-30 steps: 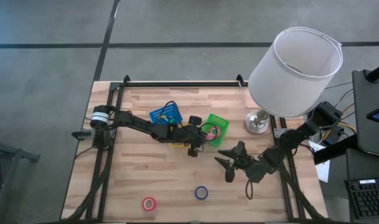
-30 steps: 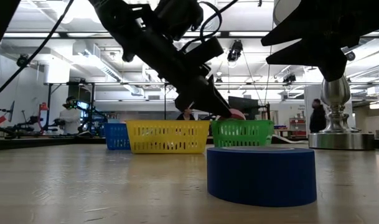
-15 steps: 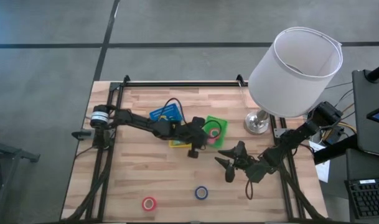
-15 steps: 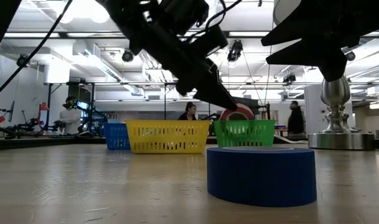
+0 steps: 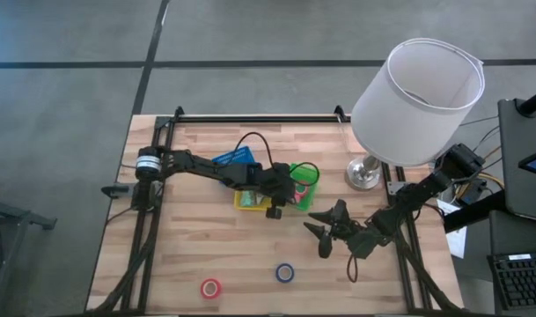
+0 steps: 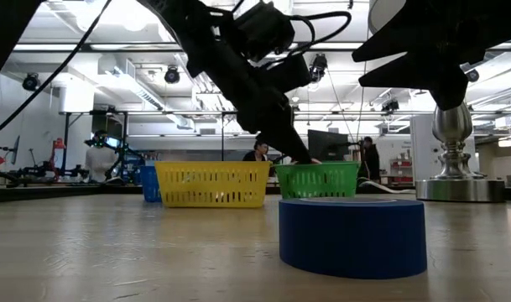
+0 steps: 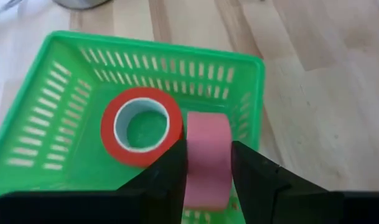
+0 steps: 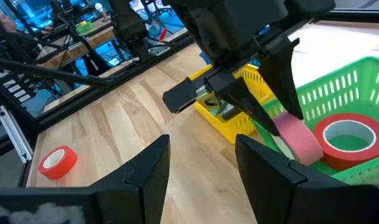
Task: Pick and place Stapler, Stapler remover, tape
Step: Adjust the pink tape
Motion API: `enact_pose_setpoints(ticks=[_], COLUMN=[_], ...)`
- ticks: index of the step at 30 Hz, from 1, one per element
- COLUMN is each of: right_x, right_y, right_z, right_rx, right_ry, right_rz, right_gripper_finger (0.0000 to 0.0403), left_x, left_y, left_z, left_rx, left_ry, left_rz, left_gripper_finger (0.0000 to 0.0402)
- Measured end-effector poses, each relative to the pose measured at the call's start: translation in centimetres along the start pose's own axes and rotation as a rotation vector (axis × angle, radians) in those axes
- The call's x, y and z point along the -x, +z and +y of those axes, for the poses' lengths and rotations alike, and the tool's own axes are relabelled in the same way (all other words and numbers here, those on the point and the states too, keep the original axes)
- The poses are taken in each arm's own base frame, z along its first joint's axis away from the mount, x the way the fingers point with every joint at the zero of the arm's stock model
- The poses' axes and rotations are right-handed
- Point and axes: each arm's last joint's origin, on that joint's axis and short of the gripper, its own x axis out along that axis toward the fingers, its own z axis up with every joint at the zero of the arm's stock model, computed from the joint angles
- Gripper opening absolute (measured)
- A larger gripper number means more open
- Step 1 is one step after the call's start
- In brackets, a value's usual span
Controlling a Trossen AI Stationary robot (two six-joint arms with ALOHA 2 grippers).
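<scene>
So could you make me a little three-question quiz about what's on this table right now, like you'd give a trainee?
1. True or false: the left gripper holds a pink tape roll over the green basket.
2. Which tape already lies inside the green basket? A) blue B) red C) none
3. How many tape rolls still lie on the bare table near its front edge, and what colours?

Key:
1. True; its fingers clamp the roll on edge.
2. B, the red roll lies flat in it.
3. Two: a red one and a blue one.
</scene>
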Motion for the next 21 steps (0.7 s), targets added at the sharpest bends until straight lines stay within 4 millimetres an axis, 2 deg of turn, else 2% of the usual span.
enact_pose_setpoints(ticks=[5,10,15,21], right_x=[0.0,0.0,0.0,0.0], right_y=[0.0,0.0,-0.1,-0.1], right_z=[0.0,0.0,-0.1,-0.2], right_rx=[-0.002,-0.001,0.001,0.005], right_ry=[0.0,0.0,-0.001,-0.003], right_rz=[0.0,0.001,0.002,0.004], right_gripper_finger=[0.0176,0.0176,0.0176,0.0176], left_x=[-0.5,-0.1,0.8,2.0], left_y=[0.0,0.3,1.2,2.0], left_z=[0.1,0.1,0.0,-1.0], left_rx=[-0.029,-0.039,-0.057,-0.09], left_ry=[0.004,0.008,0.009,-0.005], left_rz=[-0.017,-0.019,-0.036,-0.06], left_gripper_finger=[0.0117,0.0124,0.0157,0.0194])
